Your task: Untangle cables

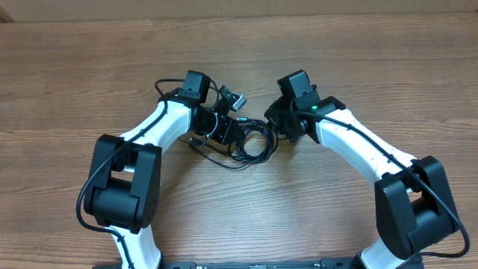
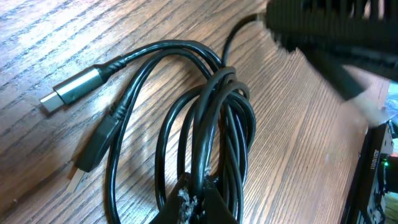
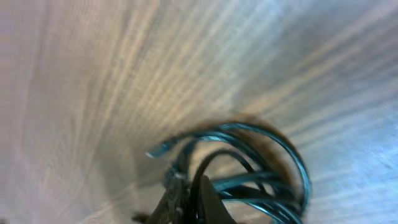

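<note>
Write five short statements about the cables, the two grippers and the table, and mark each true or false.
1. The cables lie on a wooden table. True.
2. The left gripper is open, clear of the cables. False: it is shut on the coiled strands.
3. A silver plug rests flat on the wood. True.
4. The cables lie apart in straight lines. False: they are looped together in one bundle.
5. The right gripper sits at the table's far edge. False: it is beside the bundle, facing the left gripper.
</note>
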Controlling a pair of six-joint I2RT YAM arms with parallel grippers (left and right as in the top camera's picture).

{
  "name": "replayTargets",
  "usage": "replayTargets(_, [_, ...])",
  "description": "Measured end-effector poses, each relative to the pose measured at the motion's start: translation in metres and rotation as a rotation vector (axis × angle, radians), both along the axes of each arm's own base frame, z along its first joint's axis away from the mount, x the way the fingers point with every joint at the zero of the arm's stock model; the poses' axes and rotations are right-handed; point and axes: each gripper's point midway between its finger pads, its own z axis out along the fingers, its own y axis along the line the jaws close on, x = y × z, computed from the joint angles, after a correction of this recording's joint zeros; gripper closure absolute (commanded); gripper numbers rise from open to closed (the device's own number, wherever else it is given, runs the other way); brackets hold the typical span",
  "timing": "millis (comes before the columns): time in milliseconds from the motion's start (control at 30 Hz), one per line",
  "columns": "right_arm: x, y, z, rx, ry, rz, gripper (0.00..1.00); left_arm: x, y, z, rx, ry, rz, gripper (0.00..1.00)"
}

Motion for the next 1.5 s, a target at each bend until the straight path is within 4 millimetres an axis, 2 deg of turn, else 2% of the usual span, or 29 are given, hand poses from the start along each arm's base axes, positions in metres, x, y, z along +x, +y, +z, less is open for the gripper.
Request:
replayTargets(33, [0.006, 0.001, 0.003, 0.002, -0.028, -0.006, 0.96, 0.0, 0.0, 0.0, 0.0, 0.0, 0.0, 0.96])
replayTargets(167, [0.026, 0.004, 0.014, 0.019, -0.121, -0.02, 0.8, 0.0, -0.001, 0.0, 0.0, 0.0, -0.002, 0.96])
replayTargets(233, [0.029, 0.006, 0.016, 0.022, -0.138, -0.019, 0.69, -0.001, -0.001, 0.0, 0.0, 0.0, -0.004, 0.96])
replayTargets(267, [0.031, 0.005, 0.016, 0.023, -0.142, -0.026, 0.58, -0.001, -0.002, 0.0, 0.0, 0.0, -0.006, 0.96])
replayTargets(300, [0.031, 0.004, 0.016, 0.016, -0.145, -0.027, 0.53, -0.002, -0.003, 0.0, 0.001, 0.001, -0.008, 0.96])
replayTargets(400, [0.023, -0.006, 0.007, -0.039, -0.107, -0.041, 0.47, -0.004, -0.005, 0.0, 0.0, 0.001, -0.015, 0.96])
replayTargets(500, [0.001, -0.034, -0.011, -0.157, 0.001, -0.065, 0.41, -0.004, -0.005, 0.0, 0.001, 0.003, -0.015, 0.96])
replayTargets(533, [-0.006, -0.048, -0.017, -0.206, 0.042, -0.072, 0.33, -0.005, -0.005, 0.0, 0.001, 0.006, -0.016, 0.96])
replayTargets(567, [-0.008, -0.054, -0.018, -0.221, 0.051, -0.071, 0.22, -0.006, -0.005, 0.001, -0.001, 0.012, -0.019, 0.96])
replayTargets(600, [-0.017, -0.071, -0.023, -0.266, 0.103, -0.075, 0.17, -0.01, -0.005, 0.003, -0.006, 0.03, -0.028, 0.96])
replayTargets(667, [-0.026, -0.09, -0.027, -0.31, 0.153, -0.055, 0.09, -0.01, -0.005, 0.006, -0.012, 0.027, -0.038, 0.96])
replayTargets(700, [-0.031, -0.099, -0.029, -0.326, 0.18, -0.033, 0.01, -0.011, -0.005, 0.008, -0.014, 0.029, -0.04, 0.96])
replayTargets(800, [-0.042, -0.118, -0.031, -0.357, 0.239, 0.038, 0.0, -0.01, -0.004, 0.021, -0.05, 0.015, -0.035, 0.96])
replayTargets(867, [-0.05, -0.123, -0.032, -0.375, 0.265, 0.101, 0.0, -0.008, -0.005, 0.036, -0.11, 0.003, -0.035, 0.96])
replayTargets(967, [-0.054, -0.123, -0.033, -0.385, 0.272, 0.176, 0.0, 0.005, -0.007, 0.073, -0.266, -0.065, -0.033, 0.96])
replayTargets(1000, [-0.055, -0.123, -0.033, -0.387, 0.271, 0.194, 0.0, 0.012, -0.005, 0.092, -0.333, -0.092, -0.022, 0.96])
replayTargets(1133, [-0.047, -0.12, -0.032, -0.387, 0.232, 0.216, 0.0, 0.027, 0.004, 0.125, -0.449, -0.092, 0.037, 0.96])
replayTargets(1233, [-0.038, -0.118, -0.031, -0.382, 0.194, 0.218, 0.0, 0.033, 0.012, 0.135, -0.497, -0.016, 0.104, 0.96])
replayTargets(1333, [-0.039, -0.118, -0.031, -0.384, 0.197, 0.223, 0.0, 0.036, 0.017, 0.139, -0.516, 0.046, 0.152, 0.96])
replayTargets(1500, [-0.038, -0.118, -0.031, -0.385, 0.196, 0.226, 0.0, 0.048, 0.029, 0.137, -0.504, 0.091, 0.242, 0.96])
